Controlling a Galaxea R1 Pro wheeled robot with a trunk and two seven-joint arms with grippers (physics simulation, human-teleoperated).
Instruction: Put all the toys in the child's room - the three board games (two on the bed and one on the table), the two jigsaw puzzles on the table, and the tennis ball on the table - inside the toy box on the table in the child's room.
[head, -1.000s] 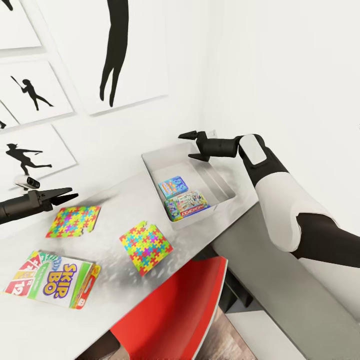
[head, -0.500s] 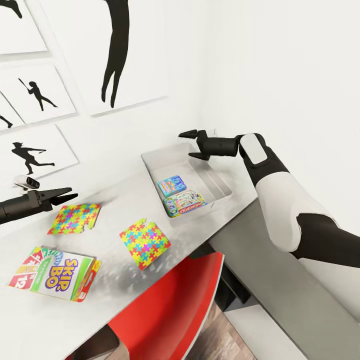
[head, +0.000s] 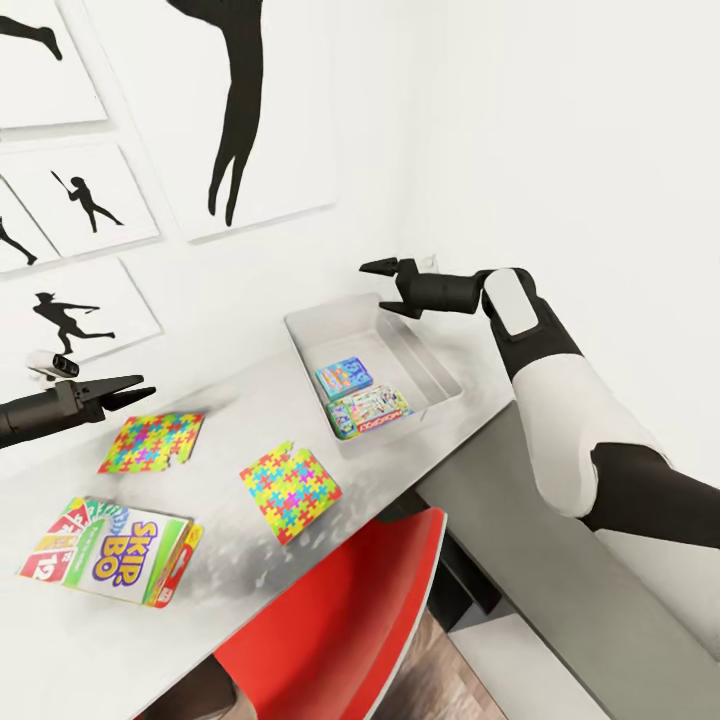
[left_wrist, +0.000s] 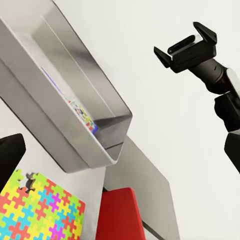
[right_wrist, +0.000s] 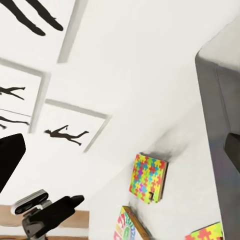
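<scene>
The left hand (head: 128, 392), jaws wide open and holding nothing, hovers at the frame's left edge just above the nearer multicoloured jigsaw sheet (head: 151, 442) on the pale marbled worktop (head: 240, 400). The right hand (head: 385, 285), spread open and empty, hangs over the shallow light-grey toy box (head: 420, 362), which holds two blue cartoon-printed board games (head: 345, 377).

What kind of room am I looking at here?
Most likely a child's bedroom or playroom, shown as a computer render. Bright jigsaw puzzles and a Skip-Bo card game lie on a pale desk, a red chair is pushed up to it, and sporty silhouette pictures hang on the wall.
</scene>
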